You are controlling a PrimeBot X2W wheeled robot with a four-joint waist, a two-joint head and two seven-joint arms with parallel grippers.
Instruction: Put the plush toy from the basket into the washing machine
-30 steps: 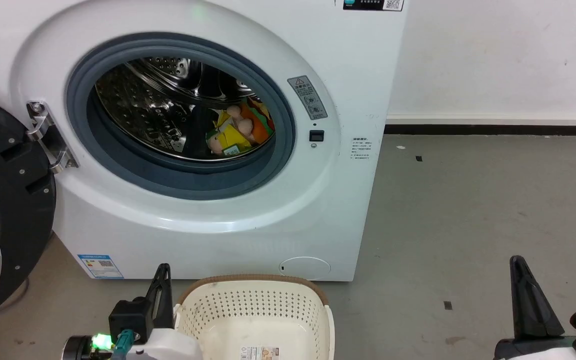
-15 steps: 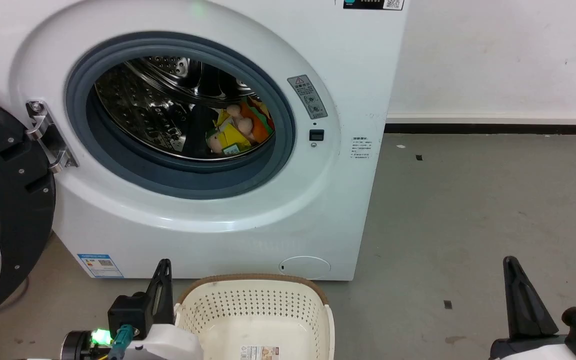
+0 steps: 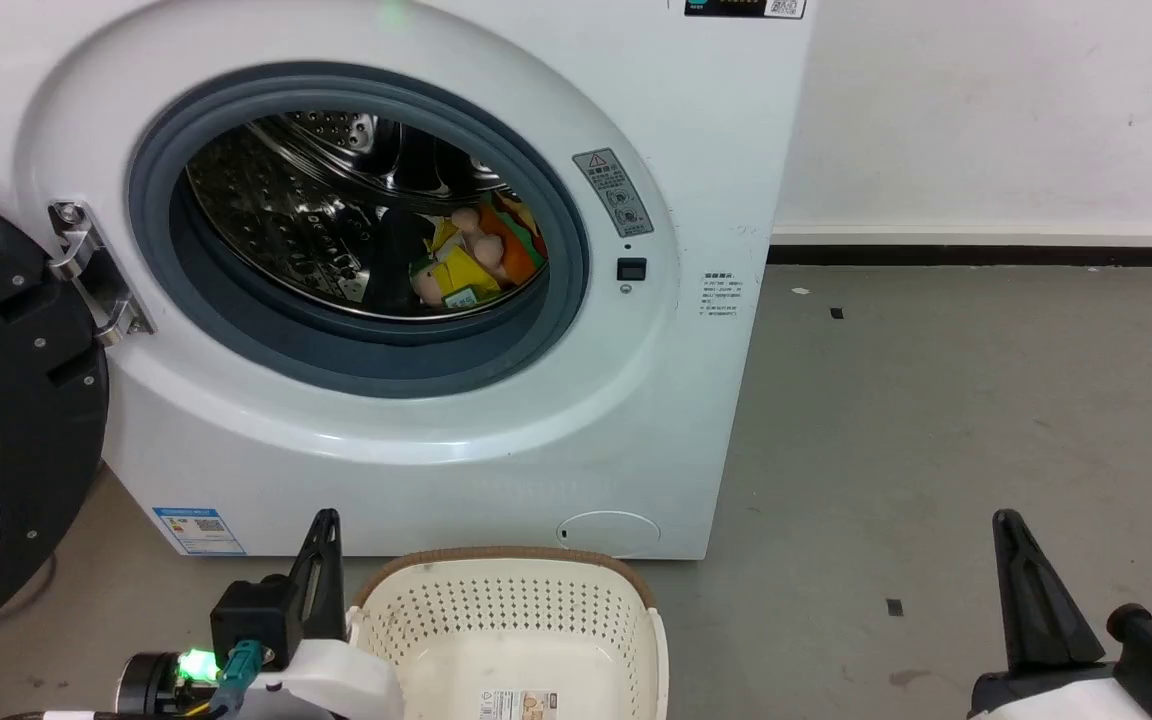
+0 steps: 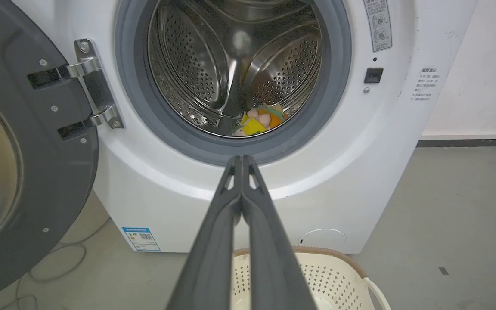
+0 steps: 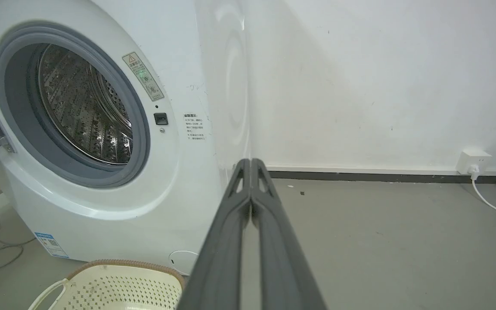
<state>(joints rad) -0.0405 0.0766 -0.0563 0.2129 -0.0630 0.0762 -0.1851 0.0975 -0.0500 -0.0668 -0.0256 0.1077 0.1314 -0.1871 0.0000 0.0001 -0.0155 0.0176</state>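
Both pressed together and empty, the left gripper point(image 3: 325, 525) sits just beside the basket point(image 3: 506, 605), the right gripper point(image 3: 1010, 530) well apart. The plush toy point(image 3: 471, 262) lies inside the washing machine point(image 3: 416, 440) drum; a careless left swing could knock the basket.

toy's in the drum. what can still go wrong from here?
Left gripper, shut, sits right beside the basket; swinging that arm may knock it.
Door hangs open on the left; a waist turn might clip it.
Cable trails below the door; driving off could snag it.
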